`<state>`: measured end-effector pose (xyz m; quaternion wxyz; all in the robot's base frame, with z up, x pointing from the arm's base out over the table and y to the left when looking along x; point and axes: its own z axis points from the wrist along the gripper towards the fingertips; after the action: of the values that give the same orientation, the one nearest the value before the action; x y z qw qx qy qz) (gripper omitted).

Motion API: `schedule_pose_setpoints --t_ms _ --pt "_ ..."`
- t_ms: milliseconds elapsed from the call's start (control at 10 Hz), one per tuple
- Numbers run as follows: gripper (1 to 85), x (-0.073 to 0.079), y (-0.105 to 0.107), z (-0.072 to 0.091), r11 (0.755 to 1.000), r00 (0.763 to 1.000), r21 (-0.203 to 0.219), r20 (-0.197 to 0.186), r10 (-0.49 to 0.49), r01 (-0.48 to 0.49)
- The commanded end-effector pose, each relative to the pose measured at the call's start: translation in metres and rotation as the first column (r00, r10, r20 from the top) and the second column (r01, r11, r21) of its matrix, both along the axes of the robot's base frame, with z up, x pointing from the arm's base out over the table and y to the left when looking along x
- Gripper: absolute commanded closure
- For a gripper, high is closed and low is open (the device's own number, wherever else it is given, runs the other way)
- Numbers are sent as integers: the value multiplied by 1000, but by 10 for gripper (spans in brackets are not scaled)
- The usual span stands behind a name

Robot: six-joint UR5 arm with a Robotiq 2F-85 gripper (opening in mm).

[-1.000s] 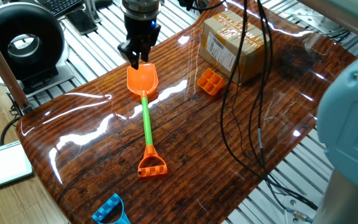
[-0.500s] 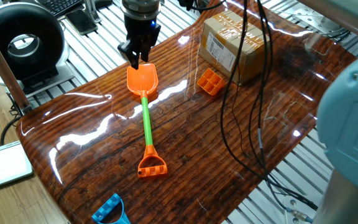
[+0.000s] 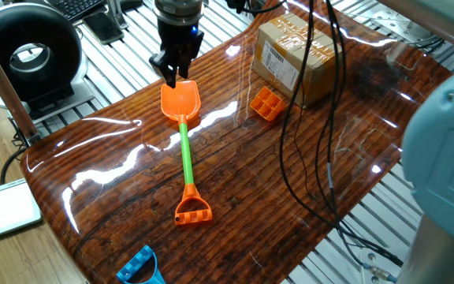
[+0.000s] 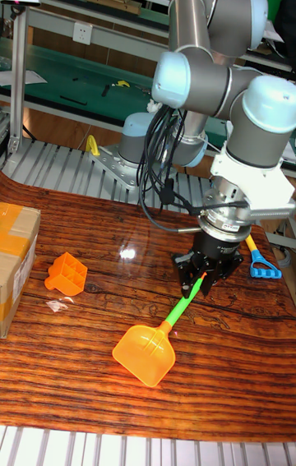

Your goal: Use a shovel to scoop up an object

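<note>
Two cameras, and they give you different stories about the grip. In the fixed view the black two-finger gripper (image 3: pixel 172 75) hangs at the far edge of the scoop, fingers drawn narrow, with the long toy shovel with orange blade, green shaft and orange loop handle (image 3: pixel 185 150) lying flat on the glossy wood-grain table (image 3: pixel 290 173). In the tall fixed view the fingers sit right over the green shaft. Clamped or only close? I cannot tell from these pictures. Your target, the small orange plastic block with square compartments (image 3: pixel 266 103), sits just beside the brown cardboard box (image 3: pixel 294 55), well apart from the blade. That is the trouble spot. Come in from the open side and the blade may only shove the light block against the box, or skate it away across the slick surface. Hold the shaft loosely and the long shovel may swivel once the blade meets the block. Mind the dangling black cables (image 3: pixel 306 118) too; they hang near the block.
</note>
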<state>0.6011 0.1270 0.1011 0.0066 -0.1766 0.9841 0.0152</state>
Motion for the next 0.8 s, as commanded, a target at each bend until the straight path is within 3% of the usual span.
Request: schedule_pose_setpoints --t_ms 0,300,500,700 --pt "457 -1 2 -2 999 999 -1 -11 48 -48" --pt "450 16 13 -12 993 993 27 12 114 -114" --pt "447 26 18 -25 991 991 23 20 132 -133" --pt "427 19 17 -21 992 992 12 0 125 -125"
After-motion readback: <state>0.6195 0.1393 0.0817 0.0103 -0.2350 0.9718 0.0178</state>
